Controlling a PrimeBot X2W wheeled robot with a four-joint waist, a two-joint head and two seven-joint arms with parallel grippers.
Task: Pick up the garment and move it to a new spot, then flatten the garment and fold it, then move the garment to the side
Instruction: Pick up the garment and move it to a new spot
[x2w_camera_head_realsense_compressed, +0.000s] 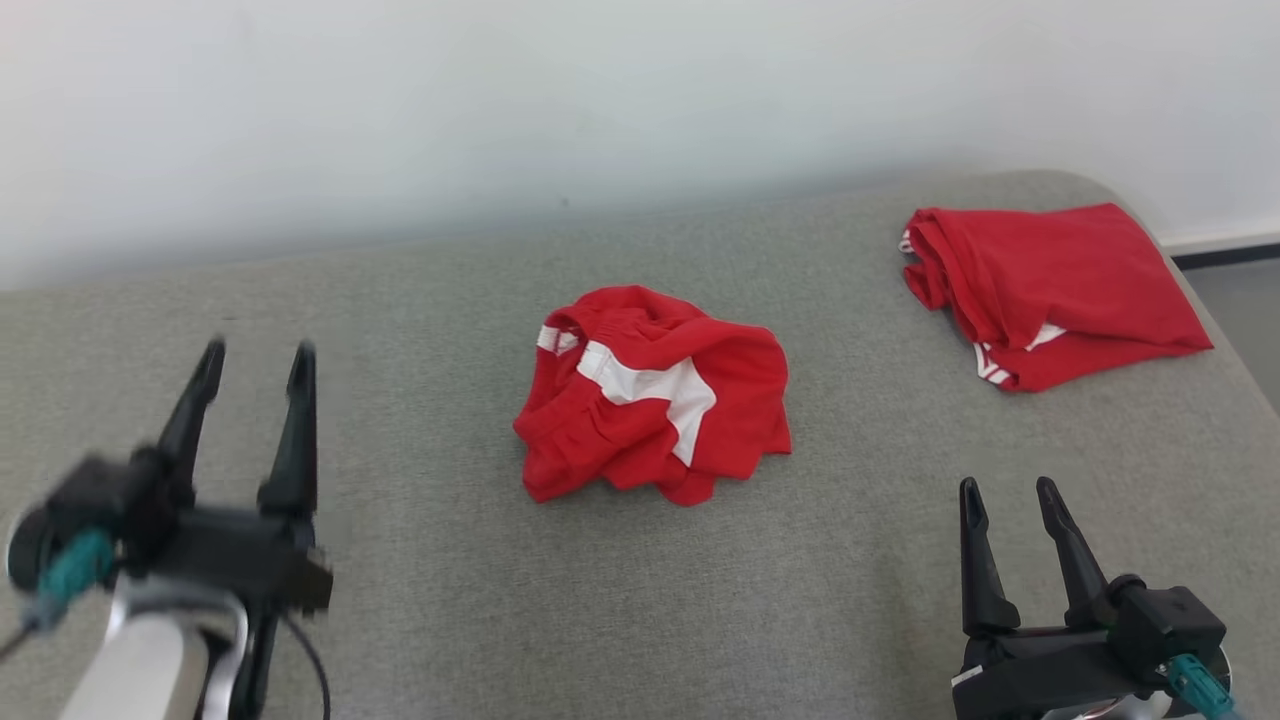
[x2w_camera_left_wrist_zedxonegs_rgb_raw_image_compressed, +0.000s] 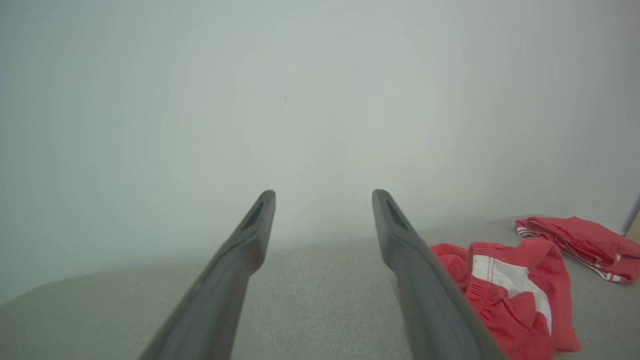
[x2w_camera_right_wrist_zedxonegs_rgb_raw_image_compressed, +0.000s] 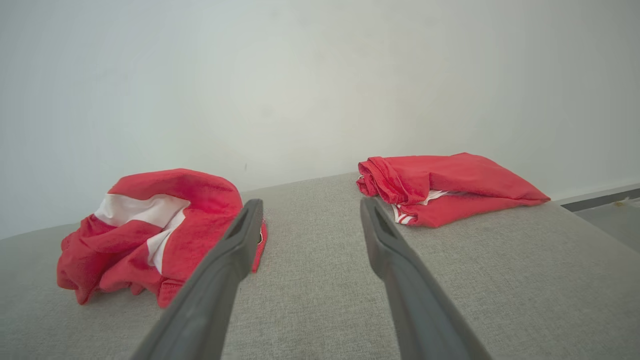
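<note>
Bearing crumpled garment (x2w_camera_head_realsense_compressed: 650, 400), grey surface (x2w_camera_head_realsense_compressed: 450, 600) against white wall (x2w_camera_head_realsense_compressed: 500, 100)

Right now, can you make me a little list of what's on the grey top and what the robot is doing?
surface: grey fabric surface
middle: crumpled red garment, white patch, lying in a heap
far right: folded red garment, apart from the heap
left end effector: open, empty
right end effector: open, empty

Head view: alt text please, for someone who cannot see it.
A crumpled red garment with white panels lies at the middle of a grey fabric surface. A second red garment lies folded at the far right. The left gripper and right gripper hover open and empty at the lower corners.
</note>
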